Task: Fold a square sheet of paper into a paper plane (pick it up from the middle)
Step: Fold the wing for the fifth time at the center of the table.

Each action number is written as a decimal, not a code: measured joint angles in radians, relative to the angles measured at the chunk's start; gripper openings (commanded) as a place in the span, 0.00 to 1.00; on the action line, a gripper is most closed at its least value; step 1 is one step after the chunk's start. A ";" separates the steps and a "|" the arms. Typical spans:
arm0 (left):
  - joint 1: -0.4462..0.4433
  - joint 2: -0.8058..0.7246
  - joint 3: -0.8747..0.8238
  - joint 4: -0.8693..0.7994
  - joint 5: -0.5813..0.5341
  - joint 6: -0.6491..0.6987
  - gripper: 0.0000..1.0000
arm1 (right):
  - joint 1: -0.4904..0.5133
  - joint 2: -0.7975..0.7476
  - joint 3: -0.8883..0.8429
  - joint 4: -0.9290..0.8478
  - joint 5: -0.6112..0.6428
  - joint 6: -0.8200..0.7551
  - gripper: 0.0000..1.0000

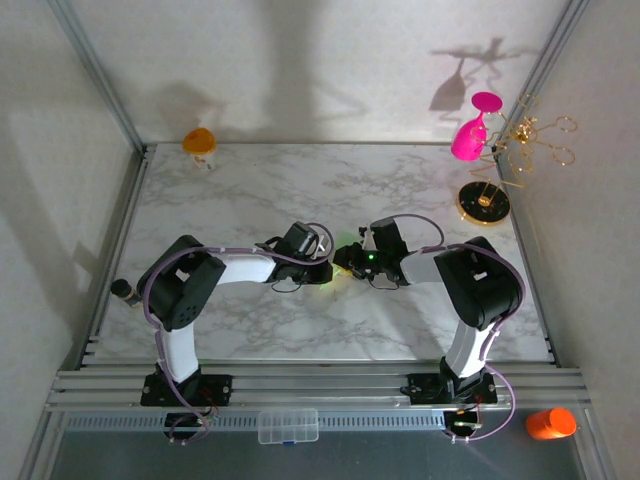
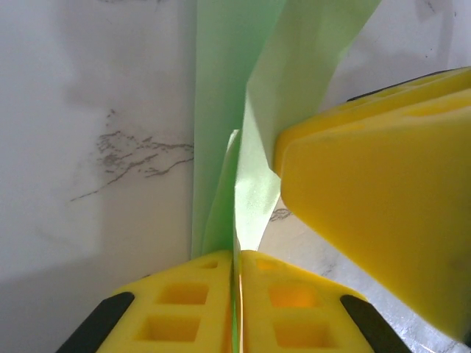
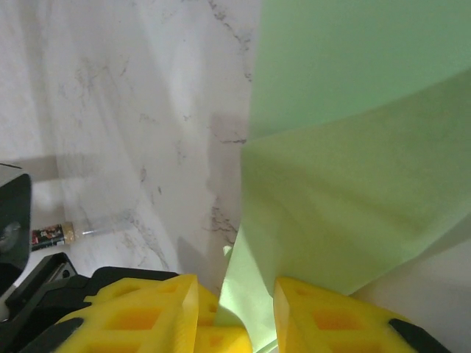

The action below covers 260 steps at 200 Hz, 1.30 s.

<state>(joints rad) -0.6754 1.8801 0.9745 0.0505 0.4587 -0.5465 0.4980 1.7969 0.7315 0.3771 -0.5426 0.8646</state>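
The square sheet of paper (image 2: 228,73) is pale green, creased and standing up off the marble table (image 1: 250,190). My left gripper (image 2: 237,254) is shut on its lower edge, the yellow pads pressed together with the thin sheet between them. My right gripper (image 3: 235,294) has its jaws apart, and the paper (image 3: 353,147) runs down through the gap. One of its yellow fingers (image 2: 368,198) leans against the sheet's right flap. From above, both grippers, left (image 1: 333,268) and right (image 1: 350,262), meet at the table's middle and hide most of the paper.
A pink wine glass (image 1: 470,135) hangs on a gold stand (image 1: 485,203) at the back right. An orange object (image 1: 198,140) sits at the back left. A small bottle (image 1: 122,290) lies at the left edge. A clear box (image 1: 288,425) and an orange item (image 1: 551,423) rest on the front rail.
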 measured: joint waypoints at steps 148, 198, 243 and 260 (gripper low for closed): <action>0.003 -0.103 -0.032 -0.053 -0.011 -0.007 0.24 | 0.000 0.005 0.008 -0.008 -0.001 -0.002 0.34; 0.003 -0.103 -0.041 -0.059 -0.011 -0.007 0.16 | 0.000 0.005 0.008 -0.008 -0.001 -0.002 0.34; 0.003 -0.101 -0.041 -0.063 -0.011 -0.008 0.16 | 0.000 0.006 0.009 -0.009 -0.001 -0.002 0.34; 0.003 -0.098 -0.041 -0.063 -0.011 -0.008 0.16 | 0.000 0.006 0.010 -0.011 -0.001 -0.002 0.34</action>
<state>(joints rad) -0.6724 1.7824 0.9337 -0.0124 0.4480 -0.5541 0.4980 1.8027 0.7410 0.3660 -0.5438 0.8631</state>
